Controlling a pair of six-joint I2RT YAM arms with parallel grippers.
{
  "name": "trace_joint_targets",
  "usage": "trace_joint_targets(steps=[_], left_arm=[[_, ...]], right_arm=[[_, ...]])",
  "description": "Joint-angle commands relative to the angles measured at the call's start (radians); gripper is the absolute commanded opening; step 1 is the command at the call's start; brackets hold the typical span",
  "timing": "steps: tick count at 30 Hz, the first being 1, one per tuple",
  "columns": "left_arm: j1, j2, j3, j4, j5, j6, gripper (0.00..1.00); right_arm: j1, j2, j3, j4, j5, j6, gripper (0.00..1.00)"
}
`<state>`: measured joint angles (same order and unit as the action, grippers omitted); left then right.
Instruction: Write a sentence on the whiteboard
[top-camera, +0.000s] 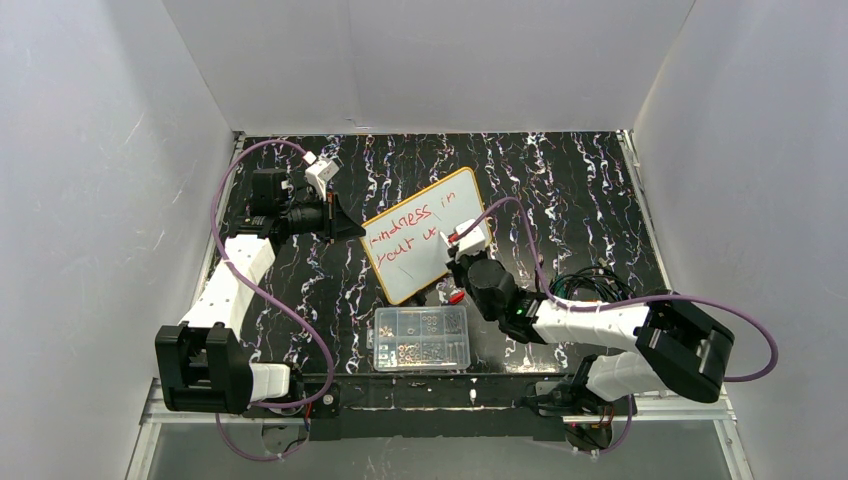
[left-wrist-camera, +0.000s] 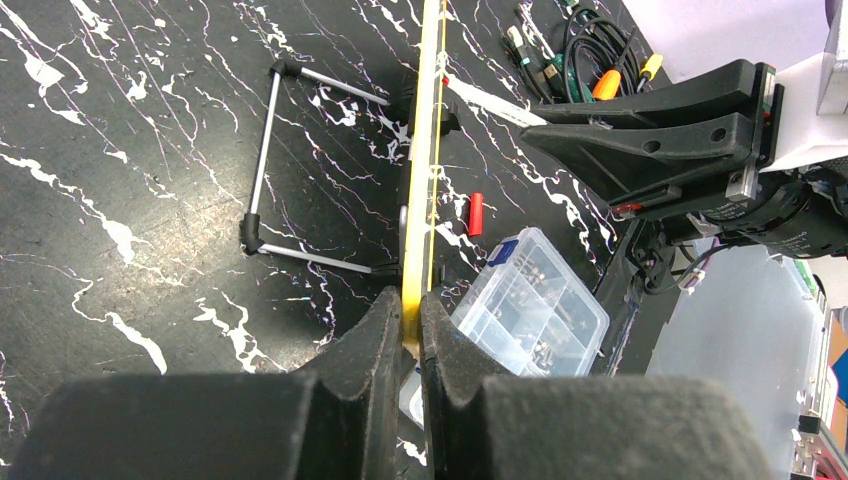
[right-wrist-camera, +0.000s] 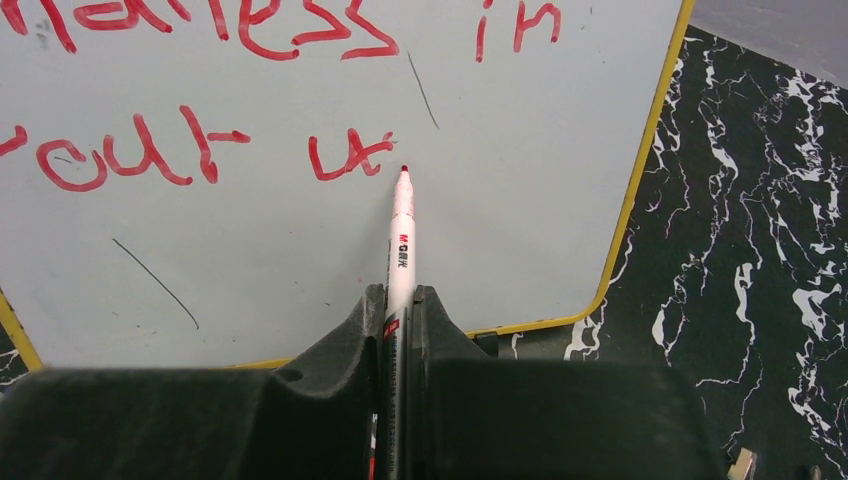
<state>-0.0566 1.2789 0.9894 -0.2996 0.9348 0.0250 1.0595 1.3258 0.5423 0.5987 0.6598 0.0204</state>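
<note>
The whiteboard (top-camera: 425, 240) with its orange-yellow rim stands tilted on a wire stand mid-table. My left gripper (top-camera: 352, 230) is shut on its left edge; the left wrist view shows the yellow rim (left-wrist-camera: 425, 150) edge-on between my jaws (left-wrist-camera: 412, 320). The sentence (top-camera: 405, 228) in red reads "kindness in" above "your w". My right gripper (right-wrist-camera: 400, 305) is shut on a white red-tipped marker (right-wrist-camera: 401, 230), whose tip sits just right of the last red stroke (right-wrist-camera: 345, 158). In the top view the right gripper (top-camera: 462, 248) is at the board's right part.
A clear plastic compartment box (top-camera: 422, 338) of small parts lies in front of the board, also in the left wrist view (left-wrist-camera: 530, 300). A red marker cap (left-wrist-camera: 476, 213) lies near the board's foot. Cables (top-camera: 590, 282) sit at the right.
</note>
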Motion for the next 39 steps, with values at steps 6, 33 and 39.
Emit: trace_joint_targets(steps=[6, 33, 39], left_arm=[[-0.006, -0.038, -0.005, -0.004, 0.039, 0.001, 0.00], [-0.006, -0.034, 0.000, -0.004, 0.042, 0.001, 0.00], [-0.006, -0.037, -0.002, -0.004, 0.042, 0.000, 0.00]], right_arm=[[-0.032, 0.026, 0.054, 0.095, 0.030, -0.041, 0.01], [-0.015, 0.006, -0.001, 0.019, 0.000, 0.020, 0.01], [-0.015, 0.012, 0.011, 0.012, 0.075, 0.012, 0.01]])
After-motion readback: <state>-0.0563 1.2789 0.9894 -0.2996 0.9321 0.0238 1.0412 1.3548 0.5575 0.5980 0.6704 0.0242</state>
